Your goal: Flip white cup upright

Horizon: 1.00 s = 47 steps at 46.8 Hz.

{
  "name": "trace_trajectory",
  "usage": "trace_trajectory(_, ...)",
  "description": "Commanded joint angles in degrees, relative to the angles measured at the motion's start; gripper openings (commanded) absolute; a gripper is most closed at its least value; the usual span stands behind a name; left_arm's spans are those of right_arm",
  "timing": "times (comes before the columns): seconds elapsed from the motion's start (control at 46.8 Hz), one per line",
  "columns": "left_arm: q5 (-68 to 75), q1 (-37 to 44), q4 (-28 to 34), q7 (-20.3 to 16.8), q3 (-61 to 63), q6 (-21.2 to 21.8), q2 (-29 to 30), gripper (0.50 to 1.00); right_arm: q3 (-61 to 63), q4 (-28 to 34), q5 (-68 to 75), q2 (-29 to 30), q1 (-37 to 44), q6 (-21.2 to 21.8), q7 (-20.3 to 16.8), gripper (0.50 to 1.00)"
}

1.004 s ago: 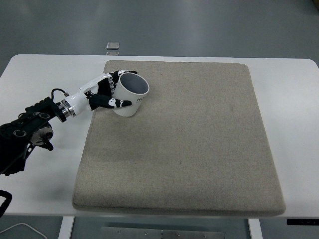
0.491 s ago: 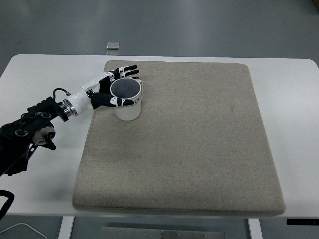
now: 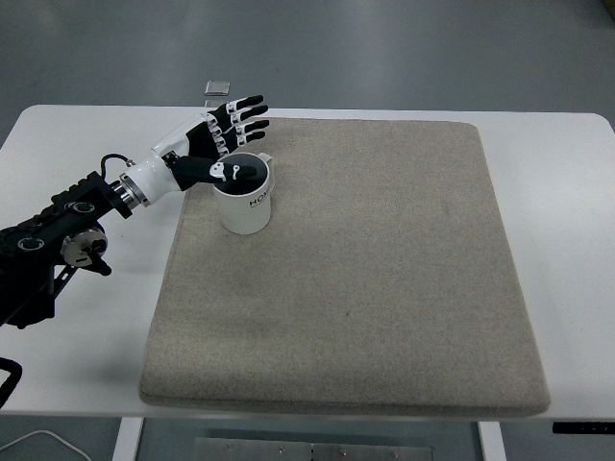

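Note:
The white cup [image 3: 245, 205] stands upright on the beige mat [image 3: 365, 269] near its far left corner, mouth up, with dark print on its side. My left hand [image 3: 229, 144] hovers just above and behind the cup's rim, fingers spread apart and holding nothing; the thumb reaches over the cup's mouth. The left arm comes in from the left edge across the white table [image 3: 77, 355]. No right arm shows.
A small grey block [image 3: 218, 88] lies on the floor beyond the table's far edge. The mat covers most of the tabletop, with bare table strips on the left and right.
The cup went from tilted in my left hand to standing upright on the mat. The hand has let go, opened its fingers and lifted slightly back.

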Motion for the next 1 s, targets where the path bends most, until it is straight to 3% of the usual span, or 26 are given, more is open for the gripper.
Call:
trace_trajectory(0.0,-2.7,-1.4,-0.32,0.0,0.01,0.0,1.47,0.999,0.0,0.0,0.0,0.0,0.02,0.0,0.0,0.93)
trace_trajectory(0.363,-12.38,-4.83,1.52,0.0,0.19,0.0,3.32,0.996,0.0,0.0,0.0,0.0,0.02,0.0,0.0,0.93)
trace_trajectory(0.747,-17.91,-6.67,9.53,0.0,0.89,0.0,-3.89,0.996,0.0,0.0,0.0,0.0,0.02,0.0,0.0,0.93)
trace_trajectory(0.982,-23.89,-7.11,10.67,0.0,0.71,7.48,-7.14,0.996,0.0,0.0,0.0,0.0,-0.06,0.0,0.0,0.93)
